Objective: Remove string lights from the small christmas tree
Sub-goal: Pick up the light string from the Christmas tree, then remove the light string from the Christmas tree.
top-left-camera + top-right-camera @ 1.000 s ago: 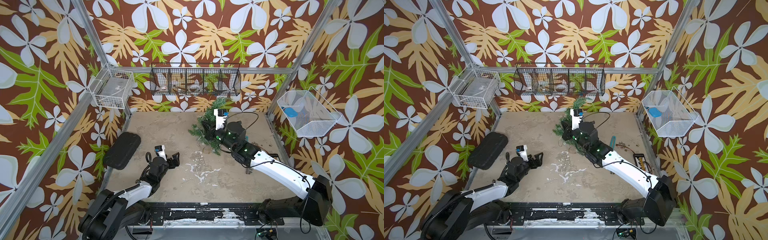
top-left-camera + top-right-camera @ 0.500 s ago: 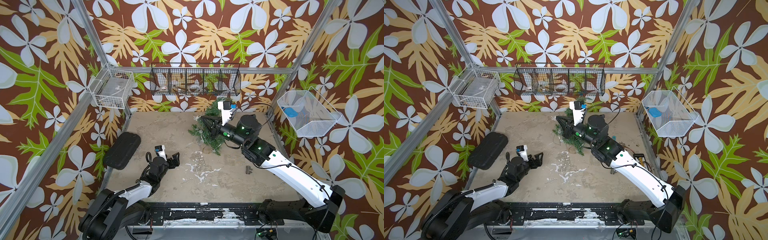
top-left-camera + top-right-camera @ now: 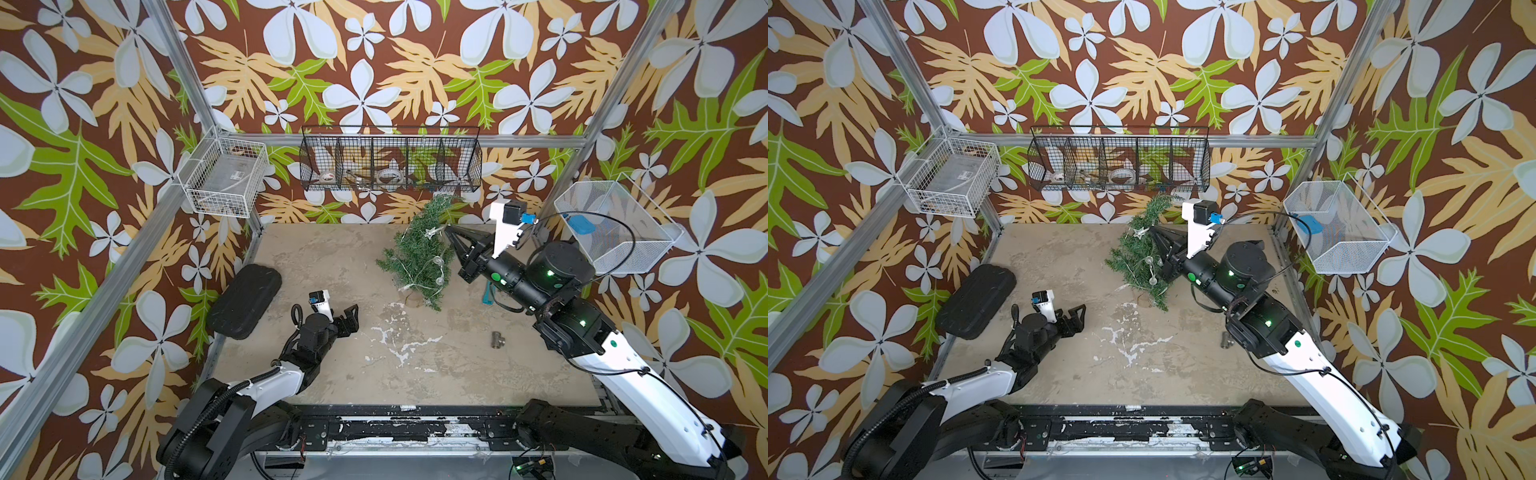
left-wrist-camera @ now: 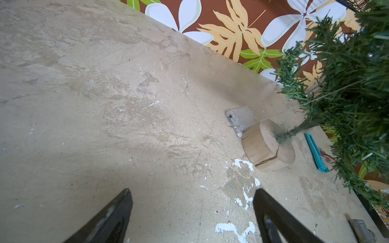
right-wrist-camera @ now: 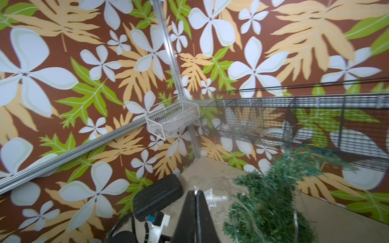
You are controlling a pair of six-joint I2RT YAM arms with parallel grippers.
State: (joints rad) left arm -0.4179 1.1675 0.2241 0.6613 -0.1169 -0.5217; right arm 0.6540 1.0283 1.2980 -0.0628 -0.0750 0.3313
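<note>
The small bristly green christmas tree (image 3: pixel 419 257) stands on the tan table (image 3: pixel 332 257), with thin silvery string lights (image 3: pixel 436 262) wrapped around it. The right gripper (image 3: pixel 448 228) is pinched tight by the treetop. The left gripper (image 3: pixel 352 318) is spread wide.

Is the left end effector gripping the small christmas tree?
No: the left end effector stands open over the table, apart from the small christmas tree.

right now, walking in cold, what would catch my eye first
The tree stands at the back of the table, base flat down, lights wound through it. The right gripper is shut beside its top, seemingly pinching the lights; the left gripper sits open, low in front.
</note>
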